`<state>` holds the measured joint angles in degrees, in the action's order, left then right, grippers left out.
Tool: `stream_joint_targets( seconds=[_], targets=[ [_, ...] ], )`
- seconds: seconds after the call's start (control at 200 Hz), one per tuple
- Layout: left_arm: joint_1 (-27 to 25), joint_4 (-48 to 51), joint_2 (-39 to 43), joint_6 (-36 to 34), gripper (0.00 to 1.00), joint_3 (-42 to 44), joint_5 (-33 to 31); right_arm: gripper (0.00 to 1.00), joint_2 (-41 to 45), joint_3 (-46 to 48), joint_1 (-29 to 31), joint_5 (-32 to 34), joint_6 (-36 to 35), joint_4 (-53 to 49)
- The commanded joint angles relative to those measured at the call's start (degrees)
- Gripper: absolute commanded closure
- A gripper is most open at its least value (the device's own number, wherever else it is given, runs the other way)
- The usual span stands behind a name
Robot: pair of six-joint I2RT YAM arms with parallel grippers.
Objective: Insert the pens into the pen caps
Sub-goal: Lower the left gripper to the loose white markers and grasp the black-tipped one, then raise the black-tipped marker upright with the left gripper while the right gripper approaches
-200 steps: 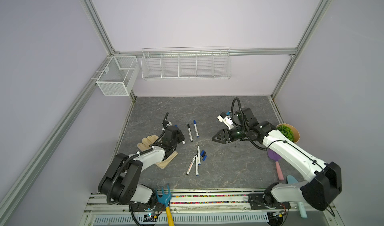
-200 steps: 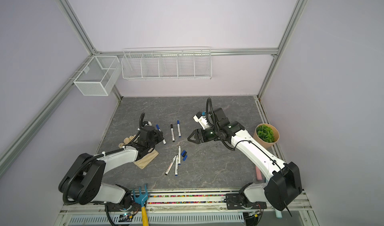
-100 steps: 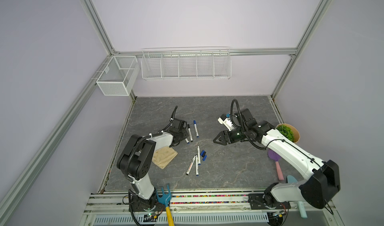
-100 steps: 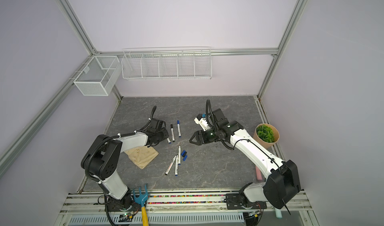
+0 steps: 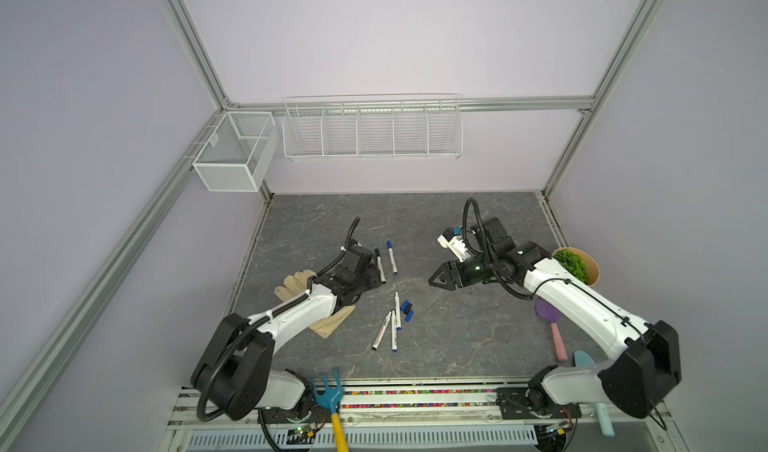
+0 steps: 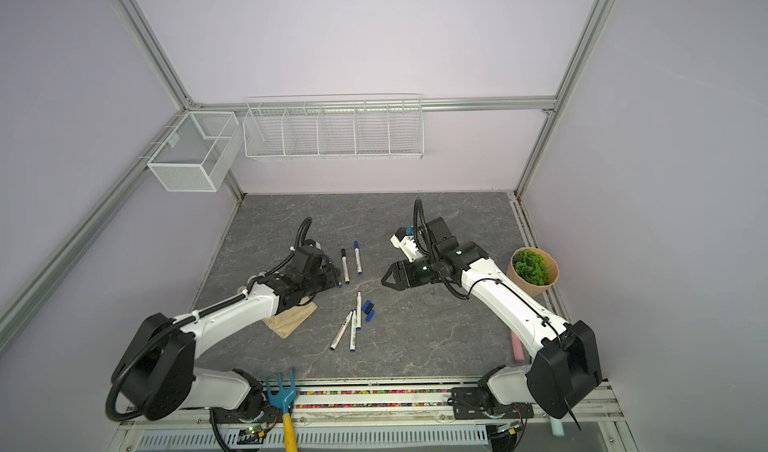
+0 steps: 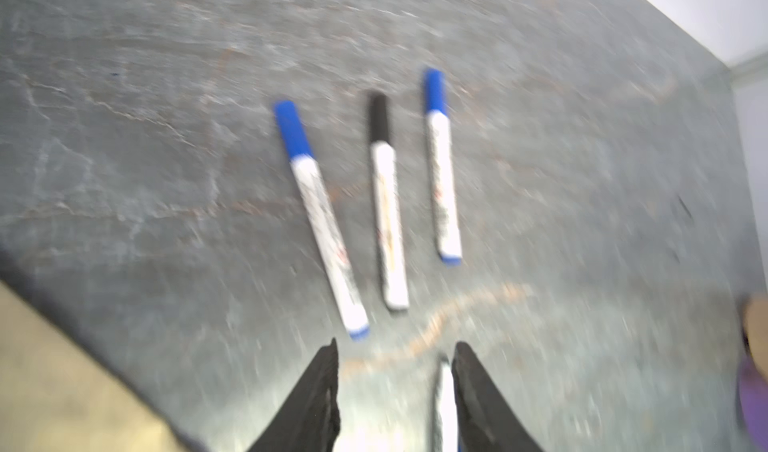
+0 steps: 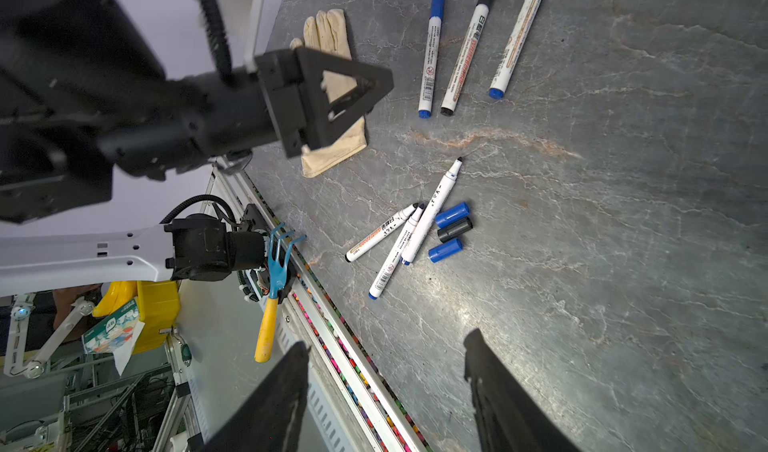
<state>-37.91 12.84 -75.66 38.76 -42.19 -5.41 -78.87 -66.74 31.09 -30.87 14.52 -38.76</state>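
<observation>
The left gripper (image 7: 395,344) is letting go. A second ago it was pinched shut, and now its fingers are standing apart, pinching nothing. Three capped pens (image 7: 386,204) are lying side by side just past it, farther back and left of the middle, so I think half the job is done. Three bare pens (image 5: 392,323) and three pen caps (image 5: 407,309) are waiting nearer, touching each other. The right gripper (image 8: 387,337) is hanging spread and empty.

Three capped pens (image 7: 386,221) lie farther back, two with blue caps and one with black. Three uncapped pens (image 8: 432,208) lie nearer. Just right of those are three loose caps (image 8: 452,215), two blue and one black. There is one glove (image 5: 291,286), one garden fork (image 5: 328,396), one potted plant (image 5: 575,265) and two wire baskets (image 5: 372,131).
</observation>
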Motion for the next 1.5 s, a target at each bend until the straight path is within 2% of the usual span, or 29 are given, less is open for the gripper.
stream_joint_targets(
  seconds=[0.0,0.095,0.235,0.36,0.51,0.63,0.765,0.895,1.024,1.079,1.174,1.324,1.404,1.494],
  targets=[
    [-5.6,10.4,4.9,-0.2,0.51,5.2,-3.4,0.37,0.3,0.9,-0.4,-0.2,-1.5,-0.7],
    [-11.5,14.9,8.3,4.2,0.47,8.0,-6.1,0.37,-0.4,0.7,-0.5,-0.3,-1.4,-0.5],
    [-17.8,14.2,8.0,6.8,0.45,10.0,-6.4,0.37,-1.3,0.6,-0.5,-0.8,-1.2,-0.1],
    [-20.0,13.5,3.5,5.9,0.45,8.4,-5.3,0.38,-1.7,0.4,-0.4,-1.3,-1.0,0.0],
    [-20.3,15.4,-1.4,5.5,0.49,6.0,-6.0,0.38,-1.2,0.8,-0.5,-1.3,-1.1,-0.1],
    [-20.7,17.7,-4.3,6.3,0.55,4.6,-6.9,0.38,-0.7,1.2,-0.5,-0.8,-1.3,-0.4],
    [-21.0,19.1,-5.6,7.8,0.67,4.6,-6.4,0.38,-0.4,1.6,-0.5,-0.8,-1.4,-0.5],
    [-21.0,18.1,-4.7,8.8,0.83,5.6,-6.3,0.38,-0.3,1.5,-0.6,-0.5,-1.3,-0.4],
    [-21.0,19.1,-2.4,10.2,1.00,4.4,-10.3,0.38,-0.1,1.4,-0.5,-0.7,-1.0,-0.3],
    [-21.0,19.0,-0.5,8.9,1.00,3.4,-11.9,0.38,-0.1,1.5,-0.4,-0.9,-0.6,-0.1],
    [-21.0,14.2,5.2,4.6,1.00,3.1,-12.9,0.38,-0.5,1.2,0.4,-1.5,0.1,0.5],
    [-21.0,-2.9,13.1,-5.6,1.00,6.4,-7.0,0.39,-2.1,-0.7,3.3,-2.7,0.8,1.5],
    [-21.0,-10.3,15.0,-6.6,1.00,7.6,-5.2,0.39,-3.6,-2.3,5.4,-2.7,0.6,1.7],
    [-21.0,-13.8,14.7,-7.1,1.00,7.1,-3.9,0.39,-5.8,-4.5,6.8,-2.0,0.9,1.6]
  ],
)
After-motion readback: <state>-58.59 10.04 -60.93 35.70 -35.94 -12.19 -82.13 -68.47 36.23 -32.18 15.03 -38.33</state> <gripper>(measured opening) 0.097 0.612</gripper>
